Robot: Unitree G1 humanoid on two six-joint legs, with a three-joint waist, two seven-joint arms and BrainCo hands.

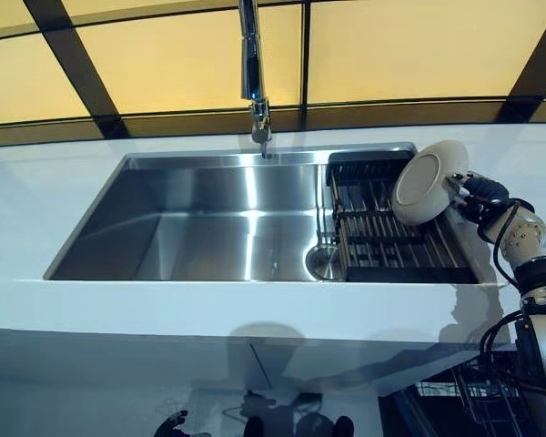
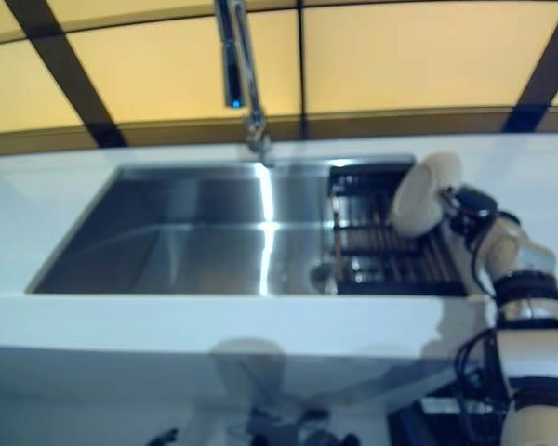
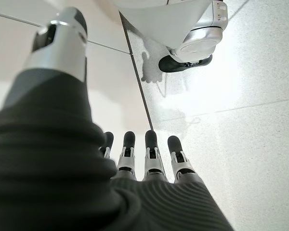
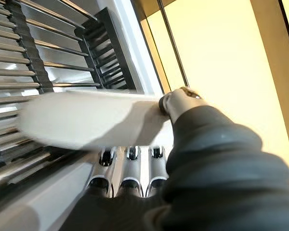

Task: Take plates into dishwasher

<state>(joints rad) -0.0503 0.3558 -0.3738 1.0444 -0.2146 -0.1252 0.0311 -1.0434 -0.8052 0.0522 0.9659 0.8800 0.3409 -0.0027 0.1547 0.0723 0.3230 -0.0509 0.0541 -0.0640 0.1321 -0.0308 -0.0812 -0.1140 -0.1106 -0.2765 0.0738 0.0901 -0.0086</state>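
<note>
A white plate (image 1: 426, 183) is tilted on edge above the right end of the dark dish rack (image 1: 382, 238) that lies in the sink. My right hand (image 1: 478, 195) grips its rim from the right. In the right wrist view the thumb (image 4: 181, 99) lies over the plate (image 4: 86, 118) and the fingers (image 4: 127, 169) curl under it. My left hand (image 3: 144, 155) hangs low beside me over the pale floor, fingers straight, holding nothing.
The steel sink (image 1: 209, 228) is set in a white counter (image 1: 255, 309), with a tall faucet (image 1: 251, 73) behind it and a round drain (image 1: 324, 262) beside the rack. A wire basket (image 1: 478, 391) shows below the counter at the lower right.
</note>
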